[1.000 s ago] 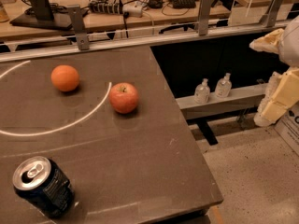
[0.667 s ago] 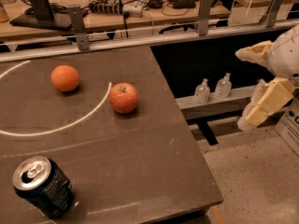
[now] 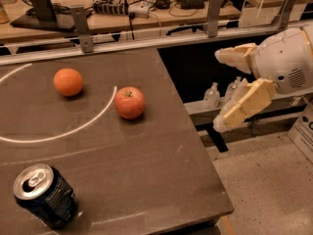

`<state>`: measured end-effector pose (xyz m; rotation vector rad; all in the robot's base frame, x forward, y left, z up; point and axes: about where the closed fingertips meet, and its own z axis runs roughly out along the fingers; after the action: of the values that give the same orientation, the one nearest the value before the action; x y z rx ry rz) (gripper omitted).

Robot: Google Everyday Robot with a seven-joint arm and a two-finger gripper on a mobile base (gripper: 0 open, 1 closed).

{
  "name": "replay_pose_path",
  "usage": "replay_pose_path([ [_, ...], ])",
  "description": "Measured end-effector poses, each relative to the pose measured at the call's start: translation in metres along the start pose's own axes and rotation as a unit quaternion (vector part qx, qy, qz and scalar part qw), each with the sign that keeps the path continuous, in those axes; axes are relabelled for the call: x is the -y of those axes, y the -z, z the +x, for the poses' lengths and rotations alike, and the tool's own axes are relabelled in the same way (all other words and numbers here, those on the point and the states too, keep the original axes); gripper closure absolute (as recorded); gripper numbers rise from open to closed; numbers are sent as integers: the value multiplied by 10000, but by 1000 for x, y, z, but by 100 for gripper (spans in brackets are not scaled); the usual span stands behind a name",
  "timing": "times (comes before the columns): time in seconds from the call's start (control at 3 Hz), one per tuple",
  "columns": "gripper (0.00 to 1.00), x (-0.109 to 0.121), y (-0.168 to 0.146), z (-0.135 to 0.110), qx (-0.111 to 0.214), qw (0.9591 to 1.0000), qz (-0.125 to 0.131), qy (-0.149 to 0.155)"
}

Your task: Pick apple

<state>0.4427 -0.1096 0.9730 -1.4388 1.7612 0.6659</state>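
The apple (image 3: 129,102) is red with yellowish patches and a dimpled stem top. It sits on the dark table (image 3: 146,165), just right of a white curved line. My gripper (image 3: 220,89) is at the right, off the table's right edge and well to the right of the apple. Its two cream fingers (image 3: 244,104) are spread apart and hold nothing.
A smooth orange fruit (image 3: 68,82) lies left of the apple. A dark blue drink can (image 3: 45,196) stands at the front left. Two small bottles (image 3: 211,95) stand on a shelf beyond the table's right edge. A cluttered bench with cables runs along the back.
My gripper has moved left, further into view and closer to the table's right edge. The apple, orange fruit and can have not moved.
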Motion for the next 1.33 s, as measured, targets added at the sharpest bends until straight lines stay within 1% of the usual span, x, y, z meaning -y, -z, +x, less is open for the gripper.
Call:
replay_pose_path([
  [0.33,0,-2,-3,-1,-1,9999,-107,-55],
  [0.67,0,2,-26,-8,62,9996,-218,140],
  [1.0,0,23,-56,-6,159,9990,-309,287],
  [1.33,0,55,-94,7,321,9987,-343,204],
])
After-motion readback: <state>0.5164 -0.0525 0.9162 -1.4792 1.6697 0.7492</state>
